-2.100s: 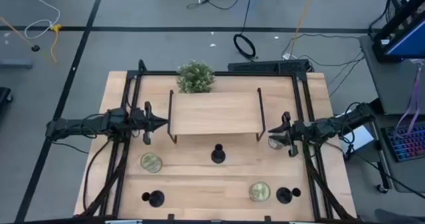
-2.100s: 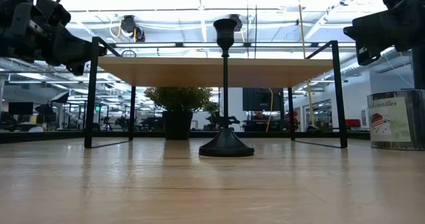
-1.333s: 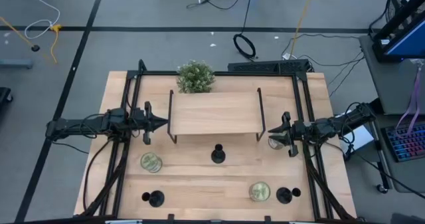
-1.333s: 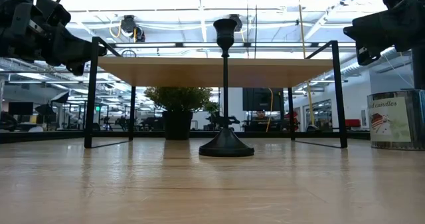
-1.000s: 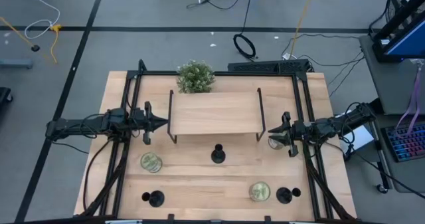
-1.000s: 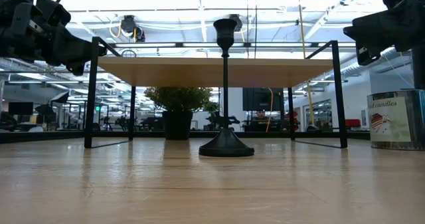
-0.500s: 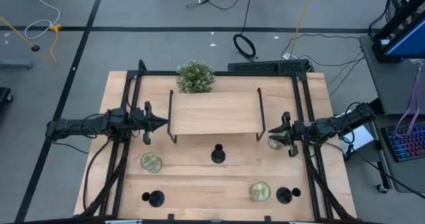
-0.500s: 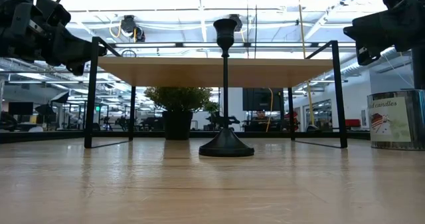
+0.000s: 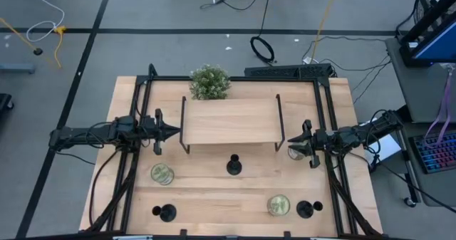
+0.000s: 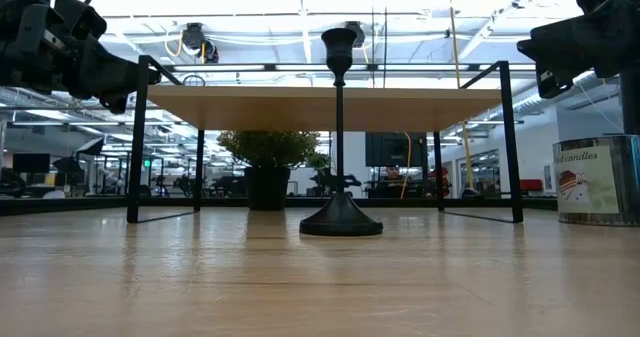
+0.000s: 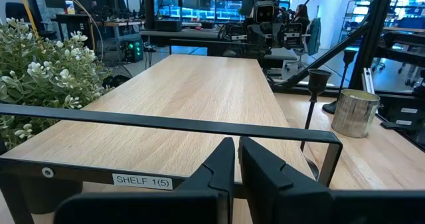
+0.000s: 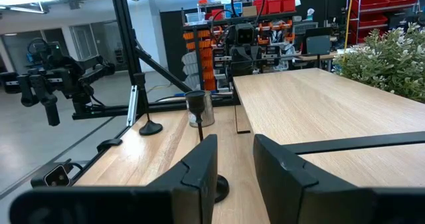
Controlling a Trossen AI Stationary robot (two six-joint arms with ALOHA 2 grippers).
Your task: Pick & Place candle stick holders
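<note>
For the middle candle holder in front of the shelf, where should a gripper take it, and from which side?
Probably by the thin stem of the middle holder, between cup and base, fingers closing level across it. It stands upright and clear of the shelf. The right gripper could come in from its own side.
</note>
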